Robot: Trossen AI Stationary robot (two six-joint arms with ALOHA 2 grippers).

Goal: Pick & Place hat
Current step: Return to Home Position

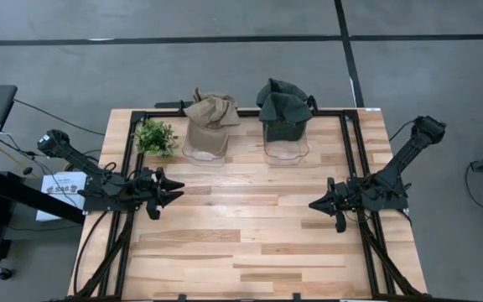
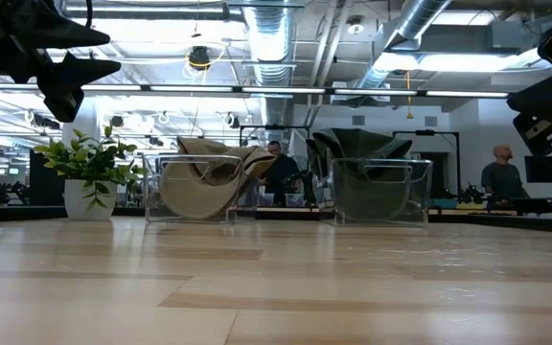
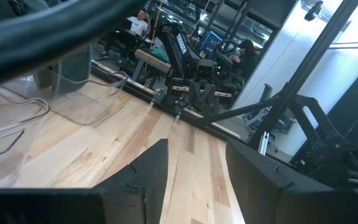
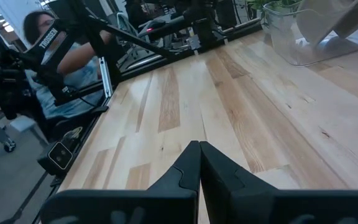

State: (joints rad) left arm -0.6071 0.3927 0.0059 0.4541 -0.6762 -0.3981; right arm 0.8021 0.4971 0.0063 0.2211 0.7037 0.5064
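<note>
A tan hat (image 1: 210, 111) lies draped over the rim of the left clear bin (image 1: 205, 143) at the table's far side; it also shows in the low view (image 2: 209, 172). A dark green hat (image 1: 283, 102) lies in the same way over the right clear bin (image 1: 286, 143) and shows in the low view (image 2: 362, 158). My left gripper (image 1: 174, 190) hovers open and empty over the table's left part, well short of the bins. My right gripper (image 1: 314, 204) hovers shut and empty over the right part.
A small potted plant (image 1: 155, 137) stands left of the tan hat's bin. A black metal frame (image 1: 350, 159) runs along the table's left, right and far edges. Bare wood (image 1: 241, 226) lies between the grippers and toward the near edge. People show in the room beyond.
</note>
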